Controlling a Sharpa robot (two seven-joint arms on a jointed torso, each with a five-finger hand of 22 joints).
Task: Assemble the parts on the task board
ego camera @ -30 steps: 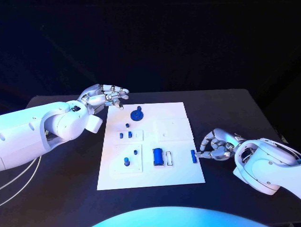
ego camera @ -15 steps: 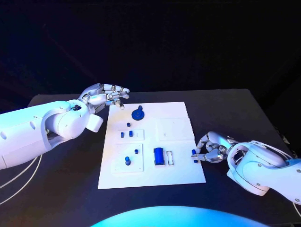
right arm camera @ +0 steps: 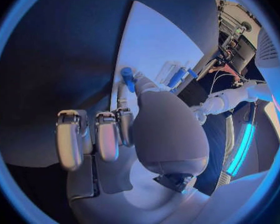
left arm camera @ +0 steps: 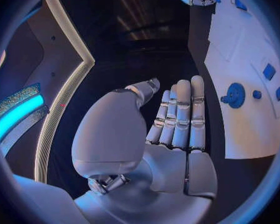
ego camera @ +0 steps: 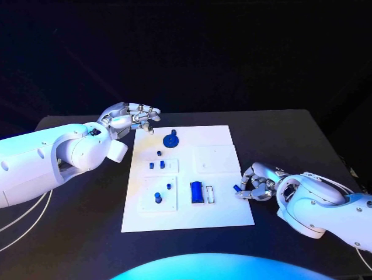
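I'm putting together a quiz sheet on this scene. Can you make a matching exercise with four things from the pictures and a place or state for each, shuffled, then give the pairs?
Things:
1. left hand
2. right hand
3. round blue part
4. task board

Places or states:
A. white plate lying in the middle of the black table
B. at the board's right edge, pinching a small blue part
C. lying on the board near its far end
D. at the board's far left corner, holding nothing

Pairs: 1-D, 2-B, 3-C, 4-A
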